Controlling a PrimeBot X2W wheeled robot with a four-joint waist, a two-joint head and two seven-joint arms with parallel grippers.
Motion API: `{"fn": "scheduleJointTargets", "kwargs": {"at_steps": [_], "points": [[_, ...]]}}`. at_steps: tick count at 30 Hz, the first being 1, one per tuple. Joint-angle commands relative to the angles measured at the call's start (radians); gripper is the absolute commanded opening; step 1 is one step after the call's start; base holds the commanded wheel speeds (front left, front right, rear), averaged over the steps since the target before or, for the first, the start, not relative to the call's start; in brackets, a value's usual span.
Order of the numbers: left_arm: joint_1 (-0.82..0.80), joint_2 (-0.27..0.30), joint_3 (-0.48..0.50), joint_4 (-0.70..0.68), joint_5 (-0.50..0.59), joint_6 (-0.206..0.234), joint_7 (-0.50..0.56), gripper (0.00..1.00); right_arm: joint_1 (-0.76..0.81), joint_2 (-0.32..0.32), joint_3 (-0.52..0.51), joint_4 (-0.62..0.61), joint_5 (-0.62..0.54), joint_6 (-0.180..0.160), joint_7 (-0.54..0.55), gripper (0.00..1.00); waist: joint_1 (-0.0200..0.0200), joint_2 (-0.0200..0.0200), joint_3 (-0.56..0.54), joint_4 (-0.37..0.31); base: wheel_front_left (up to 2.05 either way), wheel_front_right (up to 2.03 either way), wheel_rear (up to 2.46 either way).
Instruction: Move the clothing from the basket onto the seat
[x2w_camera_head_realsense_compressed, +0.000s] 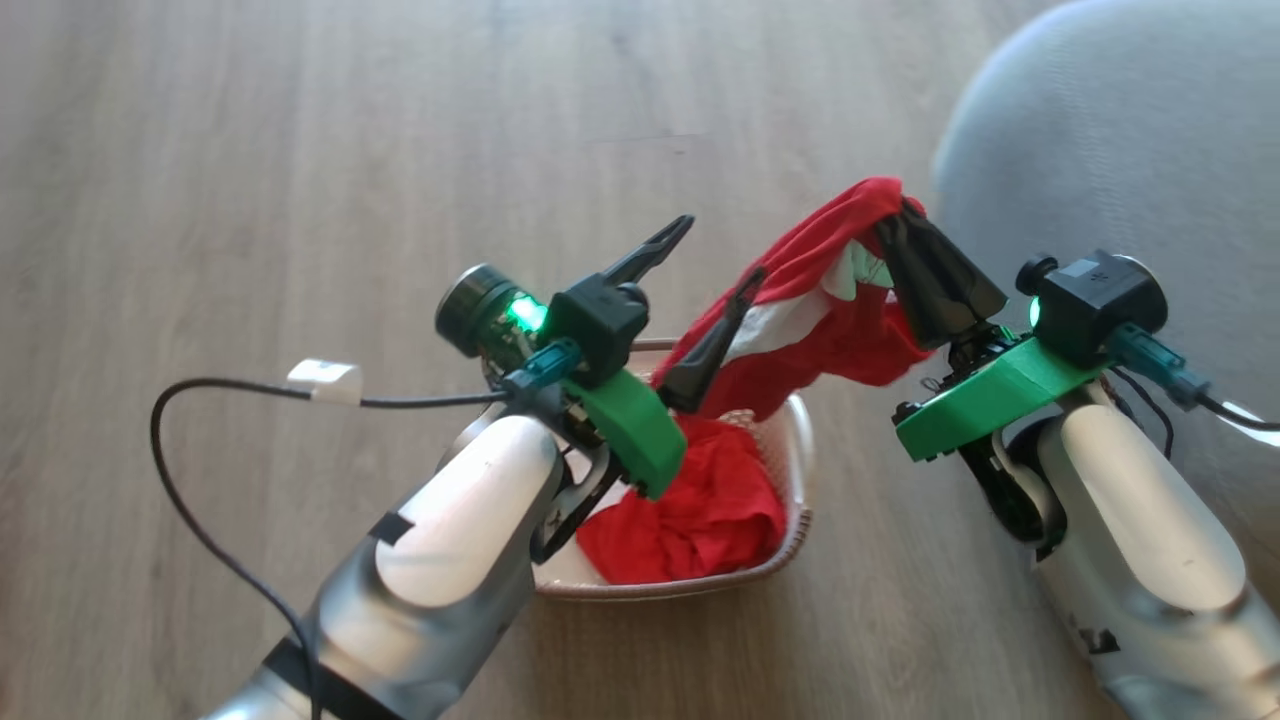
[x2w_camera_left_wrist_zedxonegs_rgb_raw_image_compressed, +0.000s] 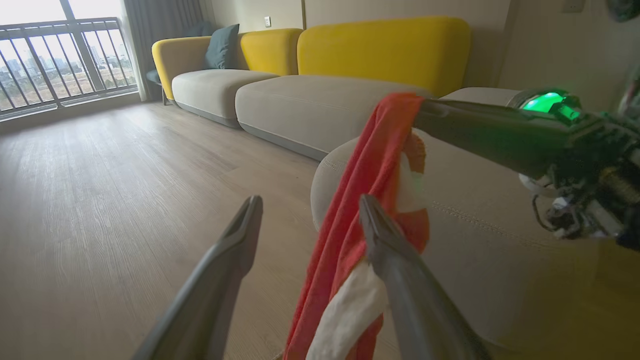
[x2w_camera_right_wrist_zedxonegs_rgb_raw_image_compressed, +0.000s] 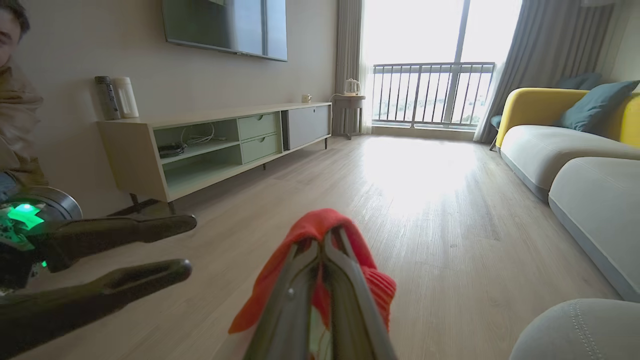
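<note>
left gripper (x2w_camera_head_realsense_compressed: 722, 248) fingers spread wide, one finger against the clothing (x2w_camera_head_realsense_compressed: 830, 345), right gripper (x2w_camera_head_realsense_compressed: 908, 218) clamped on its top fold, garment strung up from the basket (x2w_camera_head_realsense_compressed: 801, 450), lower folds heaped inside, grey seat (x2w_camera_head_realsense_compressed: 1100, 150) near the right gripper

Colours on my screens: red, cream, grey.
I see the clothing (x2w_camera_head_realsense_compressed: 700, 520) bright red with a white panel, the basket (x2w_camera_head_realsense_compressed: 805, 470) cream with a brown woven-look rim, the seat (x2w_camera_head_realsense_compressed: 1100, 150) plain grey, the floor (x2w_camera_head_realsense_compressed: 300, 150) pale wood-grain, the sofa backs (x2w_camera_left_wrist_zedxonegs_rgb_raw_image_compressed: 385, 50) yellow, a cushion (x2w_camera_left_wrist_zedxonegs_rgb_raw_image_compressed: 222, 45) teal, the wrist brackets (x2w_camera_head_realsense_compressed: 640, 430) green.
</note>
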Motion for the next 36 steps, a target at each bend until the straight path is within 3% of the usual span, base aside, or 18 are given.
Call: {"fn": "scheduleJointTargets", "kwargs": {"at_steps": [1, 5, 13, 23, 36], "points": [[-0.012, 0.009, 0.044, -0.022, 0.014, -0.008, -0.010, 1.00, 0.001, 0.010, -0.004, -0.048, -0.006, 0.000, -0.006, 0.00, 0.0000, 0.0000, -0.004, -0.055, 0.00, 0.00, 0.00], [0.006, 0.009, 0.063, -0.012, 0.028, -0.025, -0.010, 1.00, 0.012, 0.018, -0.016, -0.068, -0.008, 0.000, -0.006, 0.00, 0.0000, 0.0000, -0.010, -0.116, 0.00, 0.00, 0.00], [0.049, 0.009, 0.117, -0.013, 0.060, -0.055, -0.010, 1.00, 0.029, 0.041, -0.022, -0.117, -0.004, 0.000, -0.006, 0.00, 0.0000, 0.0000, -0.023, -0.309, 0.00, 0.00, 0.00], [0.096, 0.009, 0.163, -0.036, 0.090, -0.069, -0.010, 1.00, 0.073, 0.055, -0.059, -0.174, 0.005, 0.000, -0.006, 0.00, 0.0000, 0.0000, -0.058, -0.471, 0.00, 0.00, 0.00], [0.075, 0.009, 0.113, -0.059, 0.093, -0.085, -0.010, 1.00, 0.188, 0.049, -0.243, -0.295, -0.034, 0.000, -0.006, 0.00, 0.0000, 0.0000, -0.011, -0.501, 0.00, 0.00, 0.00]]}}
